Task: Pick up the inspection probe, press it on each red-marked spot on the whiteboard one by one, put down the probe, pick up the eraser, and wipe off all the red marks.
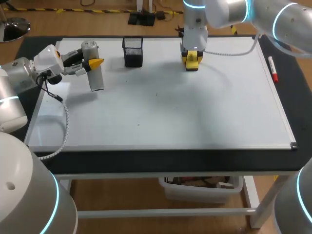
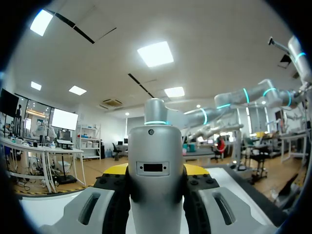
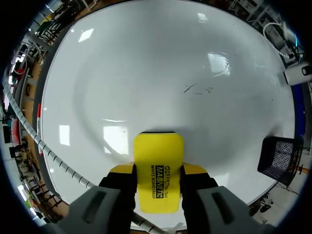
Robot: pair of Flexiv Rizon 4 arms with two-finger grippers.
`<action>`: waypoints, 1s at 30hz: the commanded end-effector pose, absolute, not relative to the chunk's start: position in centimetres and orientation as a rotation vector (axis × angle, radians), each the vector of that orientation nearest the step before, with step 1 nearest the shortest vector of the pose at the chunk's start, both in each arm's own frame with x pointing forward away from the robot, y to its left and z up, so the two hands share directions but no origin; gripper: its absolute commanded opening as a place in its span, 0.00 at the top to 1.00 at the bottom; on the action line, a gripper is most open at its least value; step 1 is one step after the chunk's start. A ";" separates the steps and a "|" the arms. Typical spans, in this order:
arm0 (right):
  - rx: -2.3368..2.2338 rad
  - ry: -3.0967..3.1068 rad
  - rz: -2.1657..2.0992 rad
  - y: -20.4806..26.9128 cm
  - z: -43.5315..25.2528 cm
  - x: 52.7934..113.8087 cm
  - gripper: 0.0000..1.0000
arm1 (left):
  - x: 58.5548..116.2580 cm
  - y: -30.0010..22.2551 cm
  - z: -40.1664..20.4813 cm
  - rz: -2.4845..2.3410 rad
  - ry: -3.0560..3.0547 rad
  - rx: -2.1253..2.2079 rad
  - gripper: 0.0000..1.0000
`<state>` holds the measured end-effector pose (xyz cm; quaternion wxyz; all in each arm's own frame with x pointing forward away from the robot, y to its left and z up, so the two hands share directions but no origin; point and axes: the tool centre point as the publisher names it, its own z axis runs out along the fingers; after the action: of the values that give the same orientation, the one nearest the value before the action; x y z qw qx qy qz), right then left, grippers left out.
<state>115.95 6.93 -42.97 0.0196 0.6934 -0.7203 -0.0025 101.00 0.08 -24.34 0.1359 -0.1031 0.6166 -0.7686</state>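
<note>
The silver-grey inspection probe (image 1: 96, 78) hangs over the left part of the whiteboard (image 1: 170, 112), roughly upright. My left gripper (image 1: 92, 63) is shut on it from the side. In the left wrist view the probe (image 2: 156, 146) stands between the yellow-tipped fingers of my left gripper (image 2: 156, 170). My right gripper (image 1: 192, 54) points down at the back of the board, shut on the yellow eraser (image 1: 192, 63). In the right wrist view the eraser (image 3: 158, 156) sits between the fingers of my right gripper (image 3: 158, 171), low over the whiteboard (image 3: 146, 73). I see no red marks, only faint dark specks (image 3: 197, 88).
A black mesh pen holder (image 1: 132, 51) stands at the back of the board, between the two grippers. A red marker (image 1: 273, 68) lies on the black table just off the board's right edge. My left arm's cable (image 1: 64, 126) trails over the board's left edge.
</note>
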 end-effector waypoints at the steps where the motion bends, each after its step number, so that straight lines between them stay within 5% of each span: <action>1: 2.133 -2.241 0.004 6.7 -42.8 116.2 0.00 | 101.0 0.0 -24.4 -2.227 1.781 -0.296 1.00; 30: 1.150 -3.163 -0.466 -2.2 -33.4 117.4 0.00 | 101.0 0.0 -24.4 -2.227 1.781 -0.296 1.00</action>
<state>118.56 -1.08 -34.77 -0.0930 0.3848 -0.9109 -0.1165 101.00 0.08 -24.34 0.1359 -0.1031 0.6166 -0.7686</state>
